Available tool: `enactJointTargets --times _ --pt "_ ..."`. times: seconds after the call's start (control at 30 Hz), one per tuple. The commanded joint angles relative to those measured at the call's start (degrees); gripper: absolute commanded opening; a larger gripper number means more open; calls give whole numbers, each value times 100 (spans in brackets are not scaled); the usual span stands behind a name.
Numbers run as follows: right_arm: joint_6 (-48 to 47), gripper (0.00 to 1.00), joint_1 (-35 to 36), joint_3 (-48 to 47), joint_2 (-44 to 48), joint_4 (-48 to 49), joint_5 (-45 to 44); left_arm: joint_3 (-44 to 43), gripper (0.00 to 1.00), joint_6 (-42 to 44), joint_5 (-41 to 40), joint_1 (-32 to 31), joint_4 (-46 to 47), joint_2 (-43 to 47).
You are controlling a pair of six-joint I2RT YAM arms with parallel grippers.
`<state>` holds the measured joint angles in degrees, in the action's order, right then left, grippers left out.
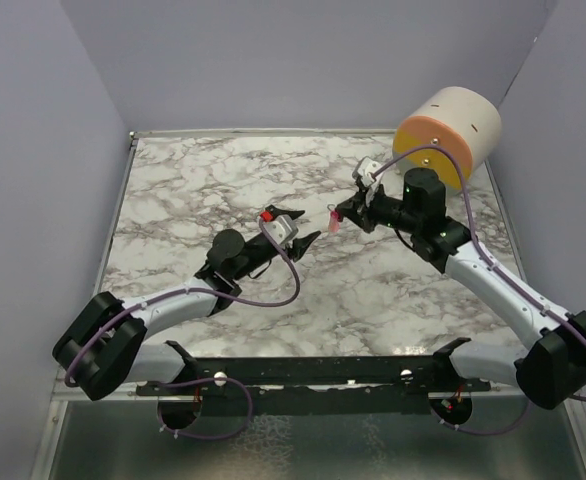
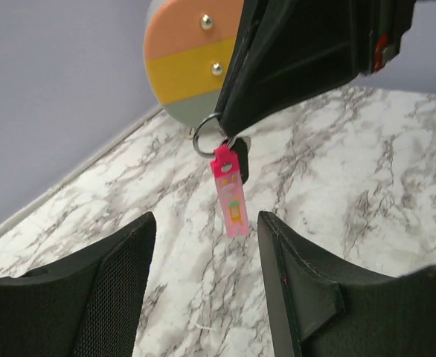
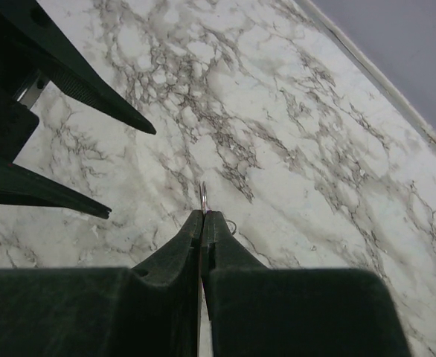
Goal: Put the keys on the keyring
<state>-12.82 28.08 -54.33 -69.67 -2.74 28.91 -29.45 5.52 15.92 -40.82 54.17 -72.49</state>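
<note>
One side holds: right gripper [image 3: 202, 216] clamped shut on the keyring [image 2: 231, 195] above the worktop [image 1: 223, 180], dark key [image 2: 242, 160] seemingly just behind. Left gripper [image 2: 207, 217] open, empty; bring it in slowly, ring kept steady.

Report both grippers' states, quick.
Left gripper: open, holding nothing.
Right gripper: shut on the keyring, pinched at its ring end.

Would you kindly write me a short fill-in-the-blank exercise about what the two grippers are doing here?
1. The right gripper is ___ on the keyring's metal ring.
2. The keyring's pink strip hangs ___ that ring.
3. The left gripper is ___ and holds nothing.
Missing words: shut; below; open.
</note>
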Motion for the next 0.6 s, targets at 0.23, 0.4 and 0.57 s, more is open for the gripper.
enactJointTargets --times 0.23,0.4,0.57 --pt "-1161 1 14 -629 135 -2091 499 -281 53 906 865 12 -425 -391" --pt "-1294 1 14 -743 -12 -2420 754 -372 45 1091 1470 12 -429 -554" --pt "-1445 1 13 -654 -22 -2434 749 -439 42 1180 1830 13 -435 -684"
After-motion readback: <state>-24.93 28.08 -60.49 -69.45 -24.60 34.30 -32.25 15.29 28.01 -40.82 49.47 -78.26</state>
